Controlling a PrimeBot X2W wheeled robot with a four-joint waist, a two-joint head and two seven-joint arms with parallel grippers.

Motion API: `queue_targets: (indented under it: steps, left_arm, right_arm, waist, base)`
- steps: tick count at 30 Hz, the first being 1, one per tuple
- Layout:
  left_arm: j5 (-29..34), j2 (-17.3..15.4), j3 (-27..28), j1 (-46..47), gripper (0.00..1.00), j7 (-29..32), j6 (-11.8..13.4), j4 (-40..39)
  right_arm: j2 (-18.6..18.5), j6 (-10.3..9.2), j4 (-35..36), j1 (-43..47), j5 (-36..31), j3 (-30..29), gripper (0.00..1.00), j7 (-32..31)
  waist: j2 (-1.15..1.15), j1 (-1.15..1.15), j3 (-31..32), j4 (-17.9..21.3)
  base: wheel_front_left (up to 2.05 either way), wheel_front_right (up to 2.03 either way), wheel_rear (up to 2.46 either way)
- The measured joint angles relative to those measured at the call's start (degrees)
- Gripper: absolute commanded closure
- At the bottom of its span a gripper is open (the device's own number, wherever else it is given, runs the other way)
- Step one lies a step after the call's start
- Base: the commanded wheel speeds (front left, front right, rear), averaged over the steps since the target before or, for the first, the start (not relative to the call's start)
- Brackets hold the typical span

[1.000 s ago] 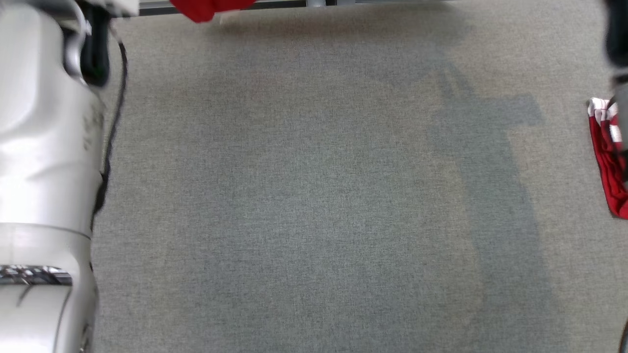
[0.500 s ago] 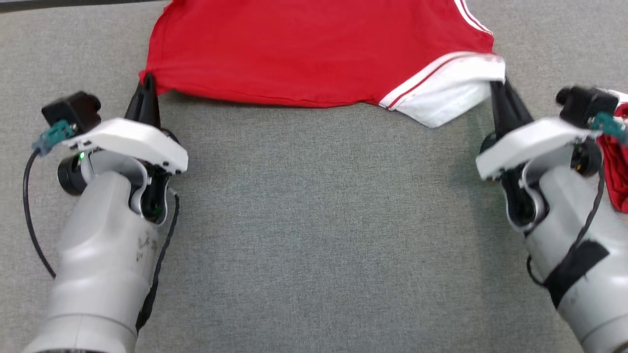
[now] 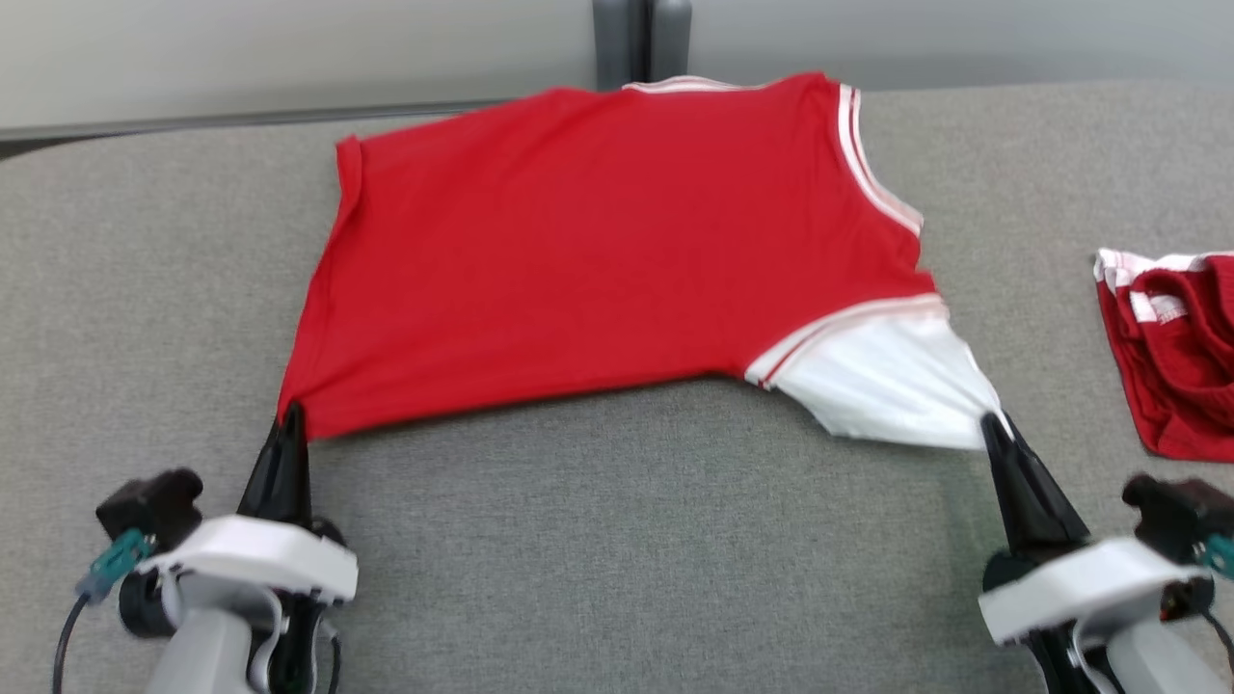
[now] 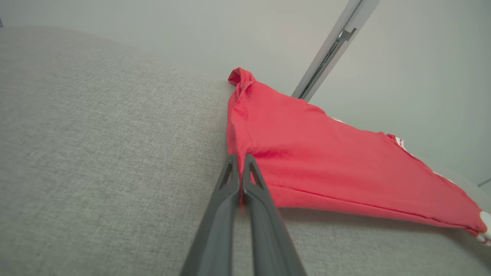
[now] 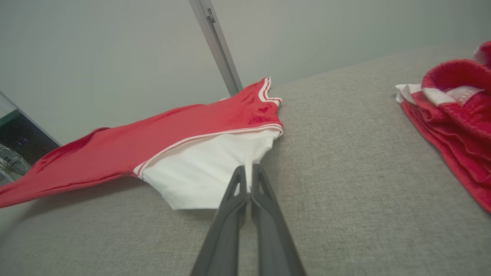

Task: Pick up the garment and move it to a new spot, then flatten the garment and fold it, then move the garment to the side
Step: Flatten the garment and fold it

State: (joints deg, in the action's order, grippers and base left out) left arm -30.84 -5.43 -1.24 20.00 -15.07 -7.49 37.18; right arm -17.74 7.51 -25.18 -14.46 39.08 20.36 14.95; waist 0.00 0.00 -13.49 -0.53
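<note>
Since half a second ago the head camera has tipped upward. The whole picture has shifted, so both arms sit lower in it and the far edge of the grey counter (image 3: 617, 559) now shows. Both grips look unchanged.

Counter: bare grey fabric surface between the arms.

Garment (image 3: 598, 260): red shirt, spread mostly flat across the far half of the counter, collar at the right. Near edge is pulled taut between the two grips and lifted slightly, casting a shadow in the wrist views. White sleeve (image 3: 887, 386) is drawn into a stretched point.

Red-and-white pile (image 3: 1176, 366): lies to the right, apart from the shirt, near the right arm.

Left pincer (image 3: 291, 416): clamped tight on the near red hem corner.

Right pincer (image 3: 993, 424): clamped tight on the sleeve tip.

Risks, as judged:
- The sleeve grip holds only a thin tip, so a hard pull may slip it free.
- Uneven pulling would skew the shirt or bunch it.
- The right arm swinging outward could snag the pile.
</note>
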Motion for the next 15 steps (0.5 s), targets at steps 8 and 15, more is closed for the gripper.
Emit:
queue_targets:
  steps: [8, 15]
  left_arm:
    - [1.53, -2.13, -1.27, -14.64, 1.00, 3.33, 2.21, -14.97]
    - [1.90, -3.52, -0.86, -28.22, 1.00, 12.73, 8.62, -35.13]
  right_arm:
    - [1.01, 0.00, 18.29, 18.84, -5.99, -8.71, 1.00, -2.75]
    - [5.46, -0.01, 34.14, 33.03, -10.71, -15.48, 1.00, -11.85]
  waist:
    - [0.00, 0.00, 5.66, -0.76]
    - [0.00, 0.00, 9.42, 0.09]
  base:
    - [0.00, 0.00, 0.00]
    - [0.00, 0.00, 0.00]
